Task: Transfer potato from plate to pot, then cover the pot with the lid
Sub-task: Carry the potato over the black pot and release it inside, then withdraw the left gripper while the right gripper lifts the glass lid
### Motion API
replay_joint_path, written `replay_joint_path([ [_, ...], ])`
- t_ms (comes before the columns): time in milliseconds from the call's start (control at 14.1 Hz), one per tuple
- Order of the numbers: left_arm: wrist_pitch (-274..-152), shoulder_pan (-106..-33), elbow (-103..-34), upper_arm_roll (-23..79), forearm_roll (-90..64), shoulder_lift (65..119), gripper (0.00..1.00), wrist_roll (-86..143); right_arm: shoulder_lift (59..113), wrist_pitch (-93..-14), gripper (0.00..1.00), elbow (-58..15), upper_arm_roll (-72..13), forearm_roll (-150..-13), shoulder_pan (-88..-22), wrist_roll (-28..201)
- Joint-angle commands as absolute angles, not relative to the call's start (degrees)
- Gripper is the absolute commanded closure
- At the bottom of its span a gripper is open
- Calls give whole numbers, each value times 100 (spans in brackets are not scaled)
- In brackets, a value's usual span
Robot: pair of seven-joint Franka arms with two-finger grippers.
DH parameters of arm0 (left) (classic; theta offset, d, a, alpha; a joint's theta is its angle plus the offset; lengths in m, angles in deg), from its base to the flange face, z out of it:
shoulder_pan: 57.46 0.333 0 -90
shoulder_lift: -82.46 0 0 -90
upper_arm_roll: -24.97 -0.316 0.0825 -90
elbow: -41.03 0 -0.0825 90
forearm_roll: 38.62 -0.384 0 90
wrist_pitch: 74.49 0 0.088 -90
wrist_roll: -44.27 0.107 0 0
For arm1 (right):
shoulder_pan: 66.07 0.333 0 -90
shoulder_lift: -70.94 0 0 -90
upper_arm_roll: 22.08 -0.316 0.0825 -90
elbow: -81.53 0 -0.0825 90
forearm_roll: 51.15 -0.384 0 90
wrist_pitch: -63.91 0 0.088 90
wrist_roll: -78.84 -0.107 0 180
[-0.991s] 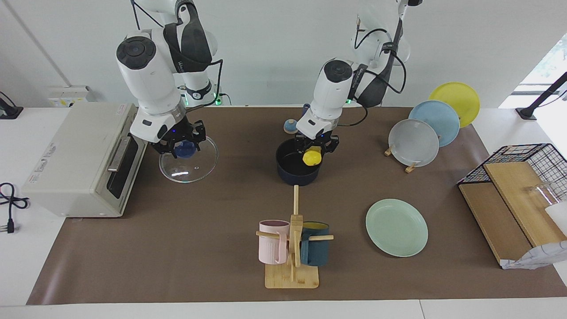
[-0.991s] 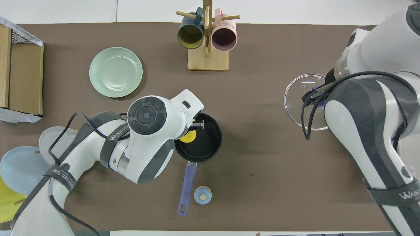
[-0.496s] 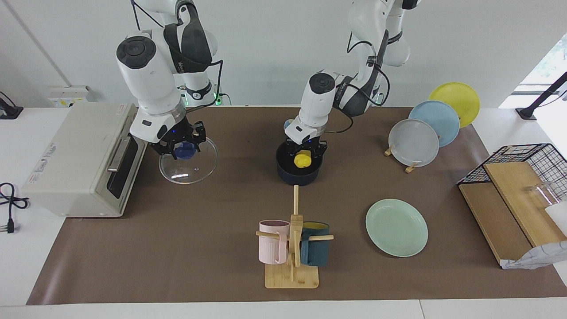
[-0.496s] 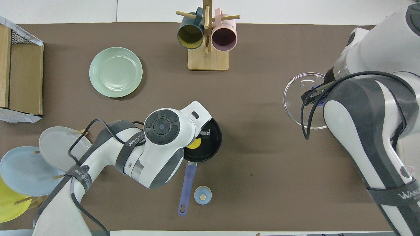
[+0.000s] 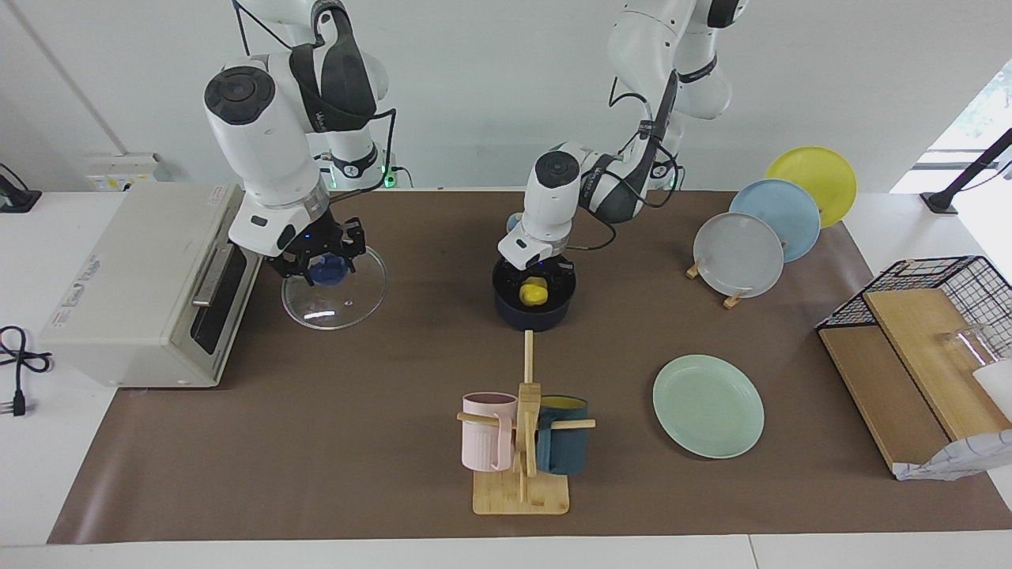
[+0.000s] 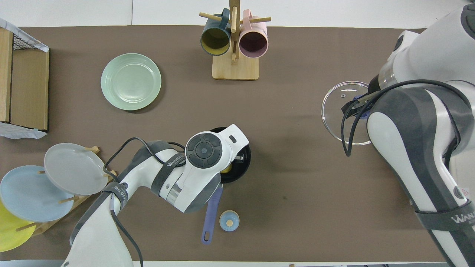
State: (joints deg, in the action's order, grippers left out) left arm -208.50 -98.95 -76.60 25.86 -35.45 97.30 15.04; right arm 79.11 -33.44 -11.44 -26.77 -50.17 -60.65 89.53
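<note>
The yellow potato is low inside the dark navy pot, between the fingers of my left gripper, which is shut on it. In the overhead view the left arm covers most of the pot; a sliver of potato and the blue handle show. My right gripper is shut on the blue knob of the glass lid, toward the right arm's end of the table; the lid also shows in the overhead view. The mint-green plate lies bare, also in the overhead view.
A toaster oven stands beside the lid. A mug rack with pink and teal mugs stands farther from the robots than the pot. Upright grey, blue and yellow plates and a wire basket with boards are at the left arm's end. A small bell sits by the pot handle.
My left gripper has moved over the pot's middle and lowered the potato into it. My right gripper with the lid has shifted slightly.
</note>
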Motion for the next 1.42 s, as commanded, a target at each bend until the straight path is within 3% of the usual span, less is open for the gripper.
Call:
replay_joint_path([
  [0,-21158,-10079,-7972,2479,-3651,9661,100,1439,7929,-3383,100,-1075,-2727,-5019,-6106,8877],
  [142,-21317,-10079,-8087,2479,-3651,9661,100,1474,7929,-3383,100,-1075,-2727,-5027,-6097,8877],
  [283,-21222,-10079,-8026,2471,-3651,9644,1,1492,7929,-3383,100,-1075,-2727,-5019,-6071,8738],
  [425,-20549,-9939,-7686,2462,-3651,9390,0,1579,7929,-3374,100,-1075,-2744,-5027,-6071,8667],
  [637,-18730,-9325,-6439,2505,-3485,9169,0,1816,7920,-3374,100,-1075,-2753,-5027,-5913,8474],
  [850,-17944,-8571,-5427,2462,-3247,8898,0,1913,7920,-3400,100,-1067,-2753,-5036,-5668,8150],
  [1133,-17619,-7209,-5222,2435,-3308,8563,0,3235,8051,-3471,100,-901,-2753,-5019,-4607,6561],
  [1345,-17390,-6372,-5222,2435,-3343,8562,0,4346,8525,-3898,100,-495,-2770,-5089,-3833,5383],
])
